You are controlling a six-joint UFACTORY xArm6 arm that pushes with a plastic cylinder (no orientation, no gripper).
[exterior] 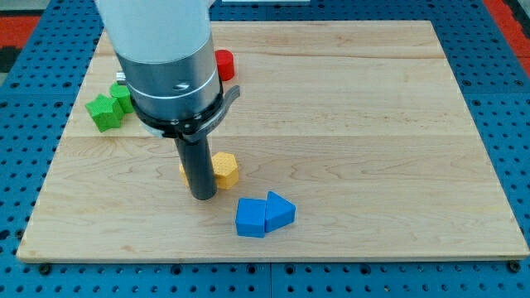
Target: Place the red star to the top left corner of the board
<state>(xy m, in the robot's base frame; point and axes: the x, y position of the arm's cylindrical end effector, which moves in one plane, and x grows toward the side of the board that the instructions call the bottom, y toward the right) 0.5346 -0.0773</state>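
Two blue blocks [263, 215] touch nearest; my tip [204, 197] beside a yellow block [224, 169]; claw unseen.

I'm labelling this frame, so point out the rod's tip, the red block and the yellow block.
my tip [204, 197]: camera view, rod's very bottom end.
red block [224, 63]: camera view, visible right part; arm hides the rest.
yellow block [225, 169]: camera view, top face, right of the rod.

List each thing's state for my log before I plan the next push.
my tip: on the board, beside the yellow block
yellow block: partly hidden by the rod
red block: mostly hidden, shape unclear
green blocks: touching, near left edge
blue blocks: touching each other
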